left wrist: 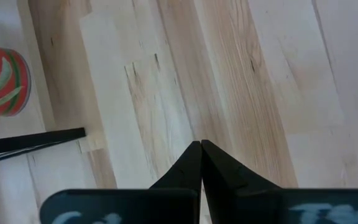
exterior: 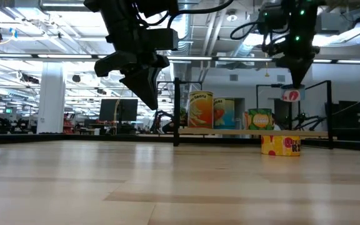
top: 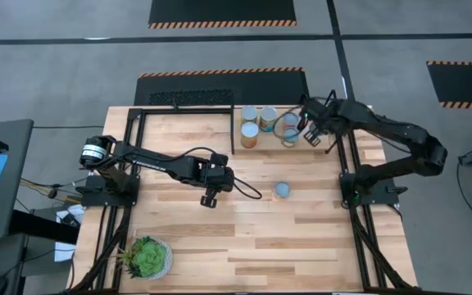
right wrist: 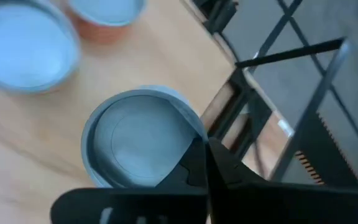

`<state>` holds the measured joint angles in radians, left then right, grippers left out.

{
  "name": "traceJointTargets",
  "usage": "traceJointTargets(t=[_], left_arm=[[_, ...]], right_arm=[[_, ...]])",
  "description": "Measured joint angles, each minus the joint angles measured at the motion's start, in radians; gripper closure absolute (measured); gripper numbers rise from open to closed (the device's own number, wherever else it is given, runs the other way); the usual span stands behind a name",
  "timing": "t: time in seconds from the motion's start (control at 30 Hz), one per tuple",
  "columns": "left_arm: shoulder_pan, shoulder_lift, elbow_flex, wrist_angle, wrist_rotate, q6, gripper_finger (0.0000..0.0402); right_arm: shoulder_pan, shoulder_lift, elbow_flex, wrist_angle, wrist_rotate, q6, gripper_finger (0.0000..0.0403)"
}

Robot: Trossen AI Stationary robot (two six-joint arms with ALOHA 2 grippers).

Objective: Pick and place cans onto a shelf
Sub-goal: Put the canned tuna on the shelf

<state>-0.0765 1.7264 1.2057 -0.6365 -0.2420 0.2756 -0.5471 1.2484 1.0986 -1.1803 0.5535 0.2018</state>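
Cans [top: 262, 124] on shelf [top: 244, 150]; right pincer [top: 307, 133], pressed together on a can's rim, just above the nearest.

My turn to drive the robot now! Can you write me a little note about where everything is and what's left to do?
Left gripper: shut, empty, hovering over the middle of the table.
Right gripper: shut on the rim of a can, holding it, above the shelf at the far right, right over the cans there.
Cans on the shelf: at least four, standing upright in a close group.
Can on the table: one short yellow can, alone, in front of the shelf.
Done: the shelf group is placed.
Left: the held can has to be set down, and that one table can has to go up; the left gripper looks nearest.
The potted plant stays at the near left corner.
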Motion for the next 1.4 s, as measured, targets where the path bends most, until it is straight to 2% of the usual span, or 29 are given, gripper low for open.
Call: traceJointTargets(t=[0.23, 0.7, 0.93, 1.03, 1.2, 1.4], left_arm=[[0.000, 0.000, 0.000, 0.000, 0.000, 0.000, 0.0401], [0.000, 0.000, 0.000, 0.000, 0.022, -0.001, 0.0401], [0.000, 0.000, 0.000, 0.000, 0.026, -0.001, 0.0401], [0.000, 0.000, 0.000, 0.001, 0.026, -0.001, 0.0401], [0.000, 0.000, 0.000, 0.009, 0.026, -0.002, 0.0401], [0.000, 0.000, 0.000, 0.008, 0.026, -0.035, 0.0401]], right_arm=[[-0.138, 0.042, 0.000, 0.140, -0.077, -0.266, 0.0398], [-0.250, 0.282, -0.001, 0.267, -0.107, -0.627, 0.0398], [-0.309, 0.312, 0.000, 0.353, -0.112, -0.720, 0.0373], [-0.323, 0.311, 0.000, 0.364, -0.121, -0.726, 0.0362], [-0.338, 0.311, 0.000, 0.379, -0.192, -0.726, 0.0354], [-0.339, 0.311, 0.000, 0.422, -0.191, -0.734, 0.0352]])
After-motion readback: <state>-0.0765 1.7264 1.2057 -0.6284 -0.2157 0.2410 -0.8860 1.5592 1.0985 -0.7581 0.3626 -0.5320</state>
